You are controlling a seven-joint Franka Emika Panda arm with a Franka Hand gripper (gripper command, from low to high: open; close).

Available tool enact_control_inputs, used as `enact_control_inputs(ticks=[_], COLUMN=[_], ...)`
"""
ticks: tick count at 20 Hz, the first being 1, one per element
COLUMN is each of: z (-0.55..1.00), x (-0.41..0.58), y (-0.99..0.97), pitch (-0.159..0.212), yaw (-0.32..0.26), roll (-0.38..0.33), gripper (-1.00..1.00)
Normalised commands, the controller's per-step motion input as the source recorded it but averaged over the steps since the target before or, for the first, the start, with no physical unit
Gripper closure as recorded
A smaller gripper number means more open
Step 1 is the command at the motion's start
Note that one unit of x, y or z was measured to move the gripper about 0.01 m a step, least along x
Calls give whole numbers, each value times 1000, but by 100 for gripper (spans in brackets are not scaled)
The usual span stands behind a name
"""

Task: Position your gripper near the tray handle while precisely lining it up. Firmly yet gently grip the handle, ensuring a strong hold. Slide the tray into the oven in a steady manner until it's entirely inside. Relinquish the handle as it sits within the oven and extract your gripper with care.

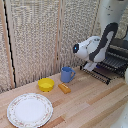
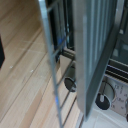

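Exterior view. My arm [image 1: 102,42], white and black, reaches down from the upper right of the frame; its white wrist ends by the far end of the tray's front rail, right of centre. My hand [image 1: 90,66] is mostly hidden there, so I cannot tell from here whether it is wide or narrow. The tray, a dark wire rack, sticks out of the oven [image 1: 117,52] at the right edge. Its tray handle [image 1: 95,75] is the thin front rail. On the wooden desk [image 1: 90,102]: a blue mug [image 1: 67,74] at centre, a yellow bowl [image 1: 46,84] left of it, a small orange block [image 1: 64,88] just below the mug, and a round patterned plate [image 1: 29,109] at lower left.

Wrist view. A blurred close look: the tray handle [image 2: 54,75] runs as a thin bar down the frame over the desk [image 2: 22,70], and the oven's knobs [image 2: 102,101] show at lower right. My fingers are not clearly seen, so the hand's state stays unknown.
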Motion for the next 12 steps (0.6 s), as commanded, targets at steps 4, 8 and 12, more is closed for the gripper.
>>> enact_control_inputs(ticks=[4,8,12], z=[16,134,106], x=[109,44,46], y=[-336,-386,-224], pitch=[54,41,40], yaw=[66,69,53], roll=[0,0,-7], gripper=[-100,-100,-100])
